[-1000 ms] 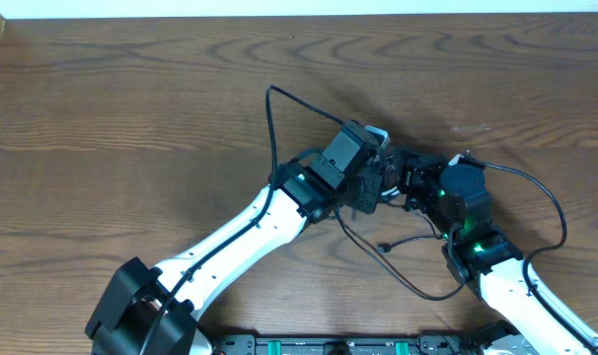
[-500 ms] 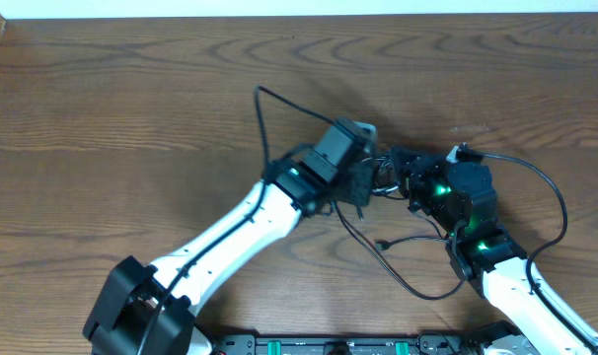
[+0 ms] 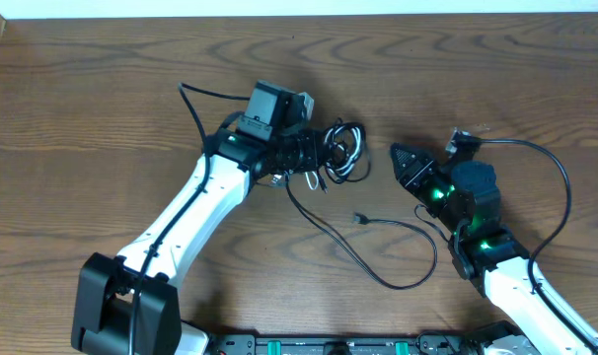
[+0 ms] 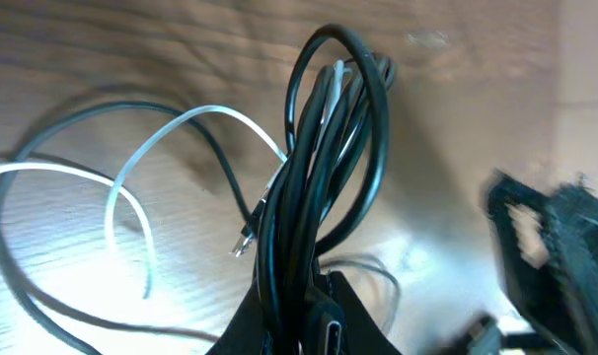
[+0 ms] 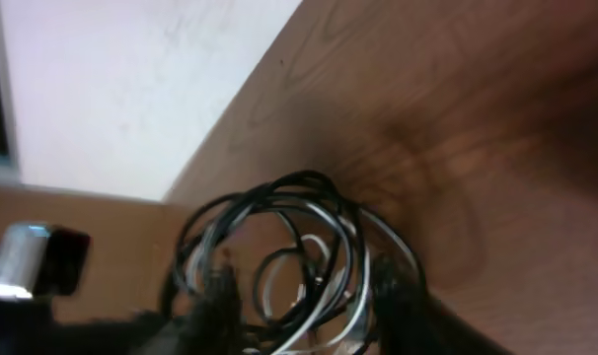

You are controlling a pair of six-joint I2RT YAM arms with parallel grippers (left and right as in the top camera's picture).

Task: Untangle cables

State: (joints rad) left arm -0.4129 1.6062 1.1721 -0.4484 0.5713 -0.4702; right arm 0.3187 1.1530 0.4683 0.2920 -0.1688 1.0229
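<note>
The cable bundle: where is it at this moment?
Overhead view: the cable bundle is near the middle of the table, clamped in the left gripper at its left, with the right gripper apart on its right.

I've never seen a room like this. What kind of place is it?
Probably a robot lab workbench: a white left arm and right arm stand at a wooden table, handling a cable bundle.
</note>
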